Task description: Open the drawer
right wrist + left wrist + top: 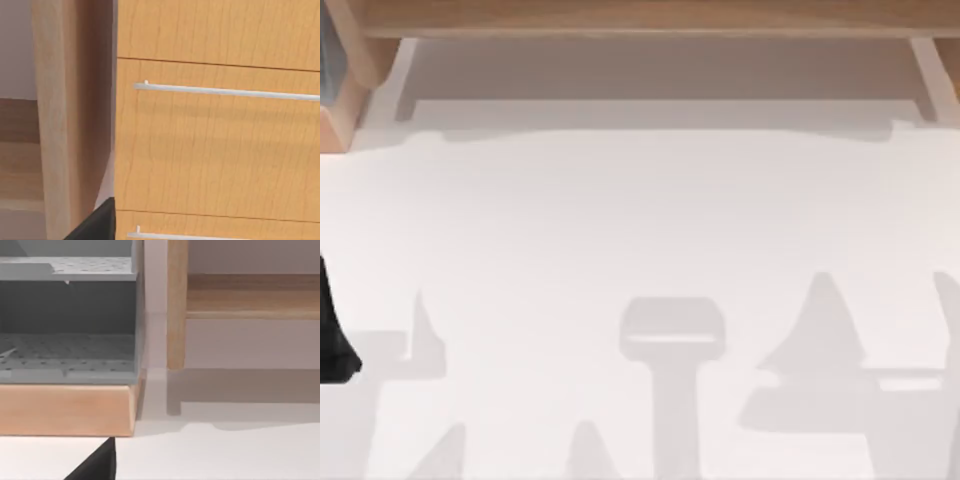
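Observation:
The drawer (215, 150) is a light wooden front with a thin silver bar handle (225, 91) along its upper part. It sits flush with the fronts above and below it. A second silver handle (175, 236) belongs to the front below. A black part of my right gripper (95, 225) shows in the right wrist view, close to the cabinet's corner and short of the handle. My left arm (335, 340) is a black shape at the table's left edge, and a black part of my left gripper (95, 465) shows in the left wrist view.
A white table top (640, 230) spreads below a wooden shelf frame (640, 18) at the back. The left wrist view faces a grey perforated rack (67, 330) on a wooden base (65, 410), with a wooden post (176, 305) beside it.

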Robot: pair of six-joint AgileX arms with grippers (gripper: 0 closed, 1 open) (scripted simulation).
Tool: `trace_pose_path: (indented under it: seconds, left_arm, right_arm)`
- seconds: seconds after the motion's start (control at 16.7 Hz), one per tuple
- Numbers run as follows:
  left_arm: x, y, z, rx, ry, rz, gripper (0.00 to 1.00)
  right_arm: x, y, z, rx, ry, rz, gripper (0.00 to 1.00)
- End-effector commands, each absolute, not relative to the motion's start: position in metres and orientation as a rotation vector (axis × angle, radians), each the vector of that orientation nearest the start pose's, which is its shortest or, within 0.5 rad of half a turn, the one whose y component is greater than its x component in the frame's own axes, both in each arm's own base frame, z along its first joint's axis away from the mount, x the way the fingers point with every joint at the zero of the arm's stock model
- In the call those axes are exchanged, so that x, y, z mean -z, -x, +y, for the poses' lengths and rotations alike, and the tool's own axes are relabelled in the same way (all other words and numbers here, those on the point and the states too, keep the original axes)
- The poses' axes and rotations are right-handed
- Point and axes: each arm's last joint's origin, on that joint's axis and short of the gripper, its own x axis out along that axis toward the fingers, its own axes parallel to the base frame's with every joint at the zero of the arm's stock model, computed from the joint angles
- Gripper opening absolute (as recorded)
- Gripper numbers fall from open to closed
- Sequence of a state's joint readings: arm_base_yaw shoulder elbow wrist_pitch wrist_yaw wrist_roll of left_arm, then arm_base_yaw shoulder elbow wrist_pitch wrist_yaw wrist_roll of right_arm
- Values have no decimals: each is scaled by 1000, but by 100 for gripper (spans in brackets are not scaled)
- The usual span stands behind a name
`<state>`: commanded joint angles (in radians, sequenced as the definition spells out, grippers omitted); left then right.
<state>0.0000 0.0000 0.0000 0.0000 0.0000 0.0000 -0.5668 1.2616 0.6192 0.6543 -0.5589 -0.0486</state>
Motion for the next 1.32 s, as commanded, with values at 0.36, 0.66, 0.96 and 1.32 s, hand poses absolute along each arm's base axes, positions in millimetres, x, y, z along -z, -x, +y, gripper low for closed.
trace_pose_path:
  seconds: [0.36,0.66,0.96,1.32]
  left_arm:
    - [-160,-106,-1,0,0,0,100]
    - [-160,-106,-1,0,0,0,100]
    - [-160,-106,-1,0,0,0,100]
    - [-160,-106,-1,0,0,0,100]
  right_arm:
    - [-224,-297,-162,1,475,5,100]
    - [-173,-353,-183,9,1032,0,100]
    - [-118,-391,-185,16,1435,-2,100]
    - [-89,-403,-180,8,1571,8,100]
